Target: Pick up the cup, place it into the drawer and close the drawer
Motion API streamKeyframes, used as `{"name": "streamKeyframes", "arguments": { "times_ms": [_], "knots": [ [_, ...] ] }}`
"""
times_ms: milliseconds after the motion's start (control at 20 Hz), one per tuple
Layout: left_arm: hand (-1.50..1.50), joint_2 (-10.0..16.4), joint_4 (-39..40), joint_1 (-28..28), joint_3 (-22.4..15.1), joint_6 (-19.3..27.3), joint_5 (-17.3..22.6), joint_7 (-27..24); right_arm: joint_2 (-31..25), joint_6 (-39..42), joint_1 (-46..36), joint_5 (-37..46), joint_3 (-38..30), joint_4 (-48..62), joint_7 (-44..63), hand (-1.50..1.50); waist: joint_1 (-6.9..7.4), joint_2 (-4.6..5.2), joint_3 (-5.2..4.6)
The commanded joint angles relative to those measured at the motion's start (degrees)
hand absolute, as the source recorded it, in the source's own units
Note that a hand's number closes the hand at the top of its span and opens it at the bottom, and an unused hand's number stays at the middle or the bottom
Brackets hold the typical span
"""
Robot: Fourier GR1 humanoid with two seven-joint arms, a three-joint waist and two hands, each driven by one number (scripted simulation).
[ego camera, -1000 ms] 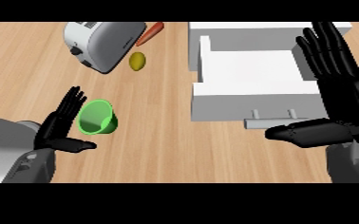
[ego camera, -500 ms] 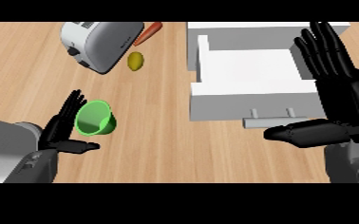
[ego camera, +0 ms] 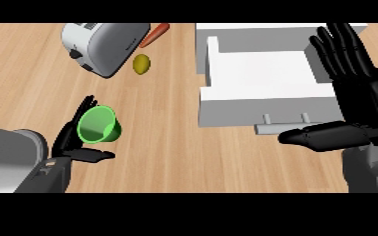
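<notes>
Bare table is seen at 6 o'clock between the left hand, spread beside the cup, and the wide-open right hand.

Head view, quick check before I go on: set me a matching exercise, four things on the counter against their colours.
Things:
1 cup
2 toaster
3 drawer
4 carrot

Colours:
a orange
b white
c green
d silver-grey

Pairs: 1-c, 2-d, 3-b, 4-a

Green cup, white drawer, orange carrot perhaps
</notes>
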Motion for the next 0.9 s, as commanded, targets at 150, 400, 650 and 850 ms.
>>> {"name": "streamKeyframes", "arguments": {
  "times_ms": [150,400,650,850],
  "knots": [
    [-1.50,-0.62,1.34,-1.71,0.60,-4.63,0.26,-5.59,-0.68,1.36,2.22,0.28,0.75,-1.47,0.24,-1.50,-0.35,-0.09,0.02],
    [-1.50,-1.84,2.07,-1.93,0.02,-9.11,0.05,-5.25,-1.33,0.94,-1.01,-1.68,-1.34,-0.86,1.61,-1.50,-0.74,0.31,-0.10],
    [1.50,-4.02,-1.72,-2.90,-1.07,-8.57,-0.50,-8.59,-1.42,1.39,0.59,-1.47,-2.22,0.58,-0.85,-1.50,-0.52,0.11,-0.01],
    [1.50,-3.86,-3.97,-2.43,0.04,4.60,-0.92,-12.76,-2.18,0.96,-1.48,-0.74,-2.56,1.51,-0.13,-1.50,-0.10,0.20,-0.01]
  ]
}}
